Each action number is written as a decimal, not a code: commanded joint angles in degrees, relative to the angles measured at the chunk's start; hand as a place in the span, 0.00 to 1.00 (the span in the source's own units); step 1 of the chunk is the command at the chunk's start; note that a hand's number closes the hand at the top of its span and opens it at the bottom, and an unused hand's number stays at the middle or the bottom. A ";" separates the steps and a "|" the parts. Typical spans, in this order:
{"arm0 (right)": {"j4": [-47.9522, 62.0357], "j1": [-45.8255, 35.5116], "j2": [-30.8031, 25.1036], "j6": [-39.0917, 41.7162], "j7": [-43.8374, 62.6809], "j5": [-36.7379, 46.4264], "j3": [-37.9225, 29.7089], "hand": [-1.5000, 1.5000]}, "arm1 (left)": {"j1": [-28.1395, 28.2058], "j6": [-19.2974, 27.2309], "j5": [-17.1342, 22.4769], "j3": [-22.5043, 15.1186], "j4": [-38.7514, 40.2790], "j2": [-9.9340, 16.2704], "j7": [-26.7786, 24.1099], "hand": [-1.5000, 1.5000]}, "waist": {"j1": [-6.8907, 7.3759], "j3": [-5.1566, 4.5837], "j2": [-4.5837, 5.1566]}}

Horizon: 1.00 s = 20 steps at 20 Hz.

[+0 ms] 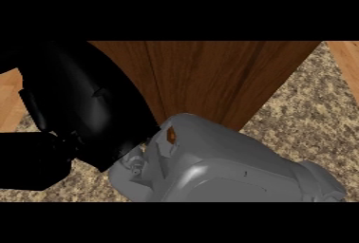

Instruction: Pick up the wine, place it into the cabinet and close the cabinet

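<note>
Head view is almost filled by a black hand [84, 109] raised close to the camera at the left and a grey forearm [224, 166] below it; which of the two hands this is cannot be settled, nor can it be told whether its fingers are curled or straight. Behind them a dark wooden cabinet door [210, 76] is seen, narrowing toward the forearm, with speckled granite counter [308, 109] to the right. The wine is not seen anywhere; it is either hidden behind the hand or already inside the cabinet, and neither can be confirmed. The step is judged to be closing the door. It is best done with the hand kept flat against the panel, pushed steadily along the door's arc, and contact should be kept until the door is seated.
</note>
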 commanded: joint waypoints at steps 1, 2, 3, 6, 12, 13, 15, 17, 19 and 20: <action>13.19 -4.13 0.04 1.13 -5.97 -3.99 -3.76 1.00 | 1.97 -0.14 0.89 2.74 -2.47 0.59 1.32 1.00 | 0.42 0.07 0.07; 15.23 -3.61 0.04 -0.69 -8.24 -5.68 -0.71 1.00 | 0.18 -3.66 3.95 4.19 1.53 1.49 2.10 1.00 | 0.31 0.01 0.28; 17.47 -3.75 0.04 1.85 -10.29 -3.75 -4.07 1.00 | 2.86 -3.77 1.95 5.23 -0.40 1.36 1.61 1.00 | 0.09 0.07 0.04; 26.33 -5.98 0.04 2.89 -14.85 -5.03 -7.30 1.00 | 1.39 -4.21 3.60 6.28 2.09 1.73 3.15 1.00 | -0.13 0.04 0.38; 35.85 -4.47 -0.42 3.76 -21.01 -3.06 -8.67 1.00 | -0.49 -2.85 4.33 6.88 1.54 0.78 3.69 1.00 | -1.10 0.04 0.75; 36.08 -2.71 -0.62 4.32 -23.10 -2.99 -7.60 1.00 | -1.02 -1.39 3.75 6.64 0.85 0.43 3.70 1.00 | -1.20 0.07 0.85; 37.14 -2.23 -4.44 6.57 -23.07 -3.64 -8.30 1.00 | 0.53 -2.87 4.77 7.87 0.39 0.56 3.57 1.00 | -0.33 0.06 0.92; 37.30 -1.53 -5.02 7.49 -24.56 -4.16 -9.01 1.00 | -0.06 -1.54 5.50 8.69 -0.95 1.75 4.70 1.00 | -0.28 0.16 1.07; 37.69 0.19 -5.81 6.96 -25.79 -2.70 -7.95 1.00 | 0.76 -2.27 4.38 8.17 0.35 0.57 3.99 1.00 | -0.50 0.05 1.02; 37.54 0.64 -6.03 7.25 -26.93 -2.55 -7.87 1.00 | -0.36 -1.57 5.63 8.27 -0.04 1.14 4.70 1.00 | -1.11 0.10 1.30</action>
